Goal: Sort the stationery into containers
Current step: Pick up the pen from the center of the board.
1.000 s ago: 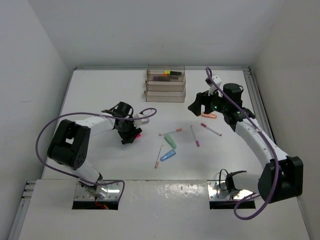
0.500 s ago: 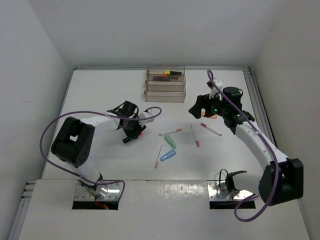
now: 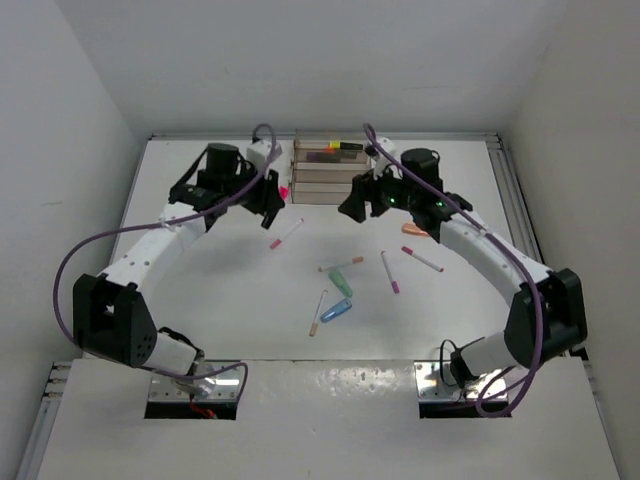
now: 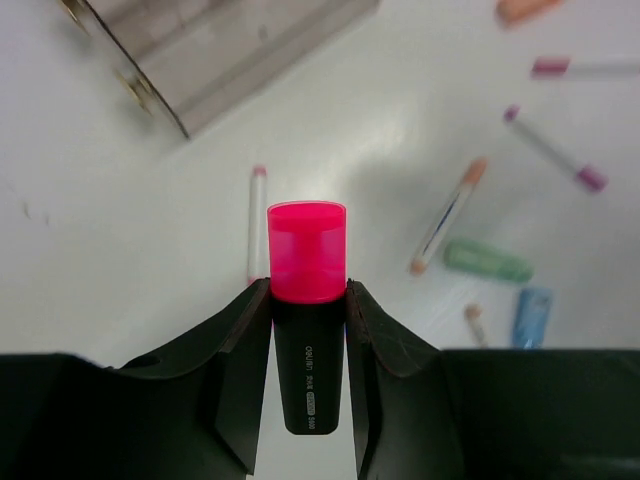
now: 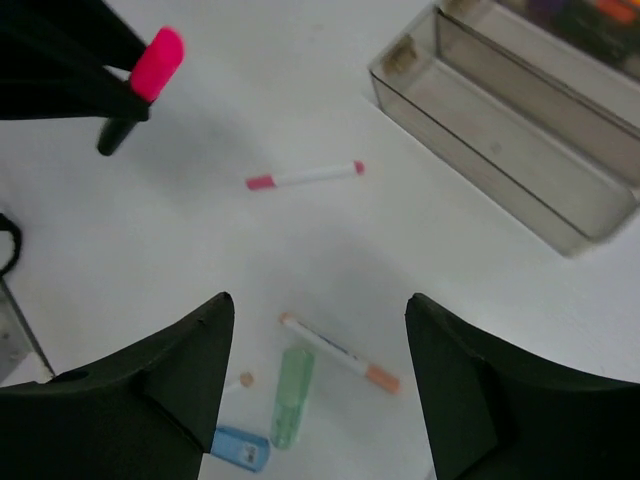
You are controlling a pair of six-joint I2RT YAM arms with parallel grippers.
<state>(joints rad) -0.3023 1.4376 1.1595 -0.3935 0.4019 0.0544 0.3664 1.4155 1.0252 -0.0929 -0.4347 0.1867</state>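
Since a second ago the left arm has swung from the middle of the table point(image 3: 200, 300) toward its back edge, and the right arm has moved left toward the trays. The left gripper point(image 3: 272, 196) now sits just left of the stepped trays point(image 3: 330, 197) and the right gripper point(image 3: 358, 203) just right of them. A white pen with a pink cap point(image 3: 285, 233) shows near the left gripper, where the earlier overhead view showed none.

From above, both grippers read as dark masses and their fingers cannot be made out. The back trays hold dark pieces with a yellow-orange tip point(image 3: 340, 146), too small to name. In the right wrist view those trays are cut off at the corner, showing only purple and orange blurs. In the left wrist view only one tray corner is visible, and a peach piece point(image 4: 525, 8) is clipped by the top edge.

The left wrist view shows the left jaws pinching the pink-capped highlighter point(image 4: 307, 252) on its black barrel just under the cap. The cap stands clear beyond the fingertips point(image 4: 258, 296). The highlighter is held near the front left corner of the trays, not in any of them.

The right jaws are spread wide with nothing between them. The front tray looks empty and lies well beyond the right finger. Below the jaws lie an orange-tipped pen point(image 5: 340, 352), a green piece point(image 5: 292, 397) and a blue piece point(image 5: 240, 448), loose on the table.
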